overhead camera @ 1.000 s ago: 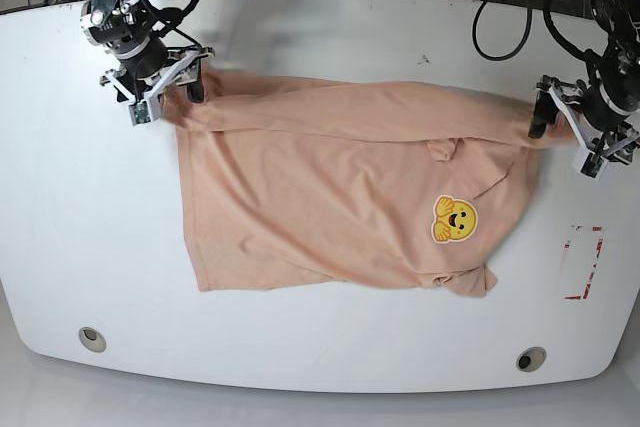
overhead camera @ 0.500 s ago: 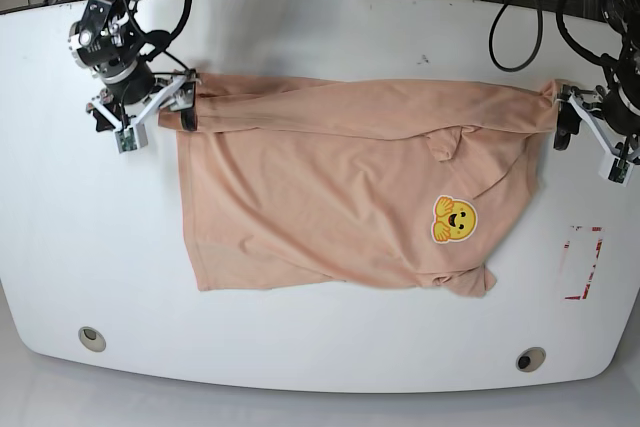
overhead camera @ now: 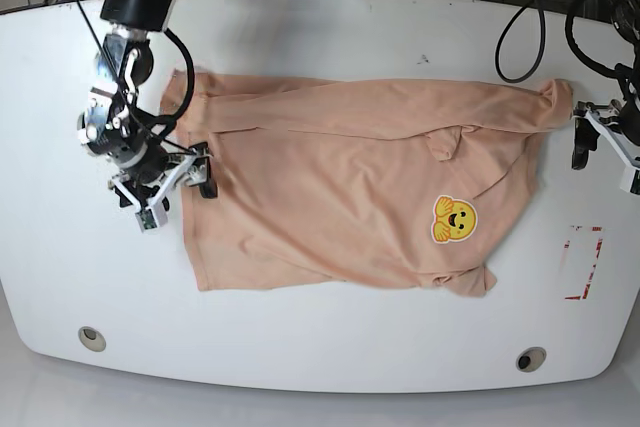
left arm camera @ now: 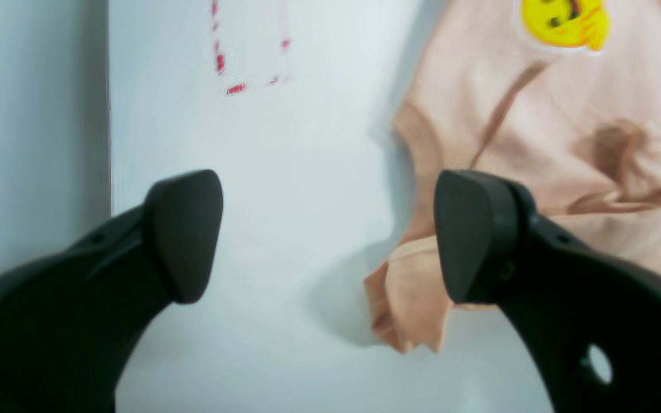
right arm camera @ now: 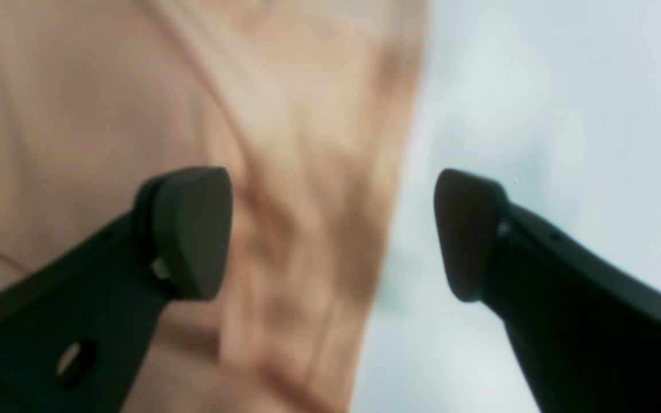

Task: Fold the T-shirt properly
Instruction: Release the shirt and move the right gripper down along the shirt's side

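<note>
The peach T-shirt (overhead camera: pixel 340 197) lies spread on the white table (overhead camera: pixel 330 347), its top part folded over in a long band and the yellow smiling face (overhead camera: pixel 454 219) showing at the right. My right gripper (overhead camera: pixel 168 192) hovers open over the shirt's left edge (right arm camera: pixel 307 172); one finger is above cloth, the other above bare table, and nothing is pinched. My left gripper (overhead camera: pixel 605 152) stands open just past the shirt's right end. In the left wrist view, the left gripper (left arm camera: pixel 330 235) frames bare table, with a loose shirt corner (left arm camera: pixel 405 310) beside the right finger (left arm camera: pixel 474 235).
Red tape marks (overhead camera: pixel 585 262) outline a box near the table's right edge, also seen as red tape marks (left arm camera: pixel 233 57). Two round holes (overhead camera: pixel 92 338) (overhead camera: pixel 531 358) sit near the front edge. Cables (overhead camera: pixel 510 37) trail over the back right.
The right gripper let go of the shirt's top-left corner and moved down along the left edge. The left gripper drew away to the right, off the shirt's end.
</note>
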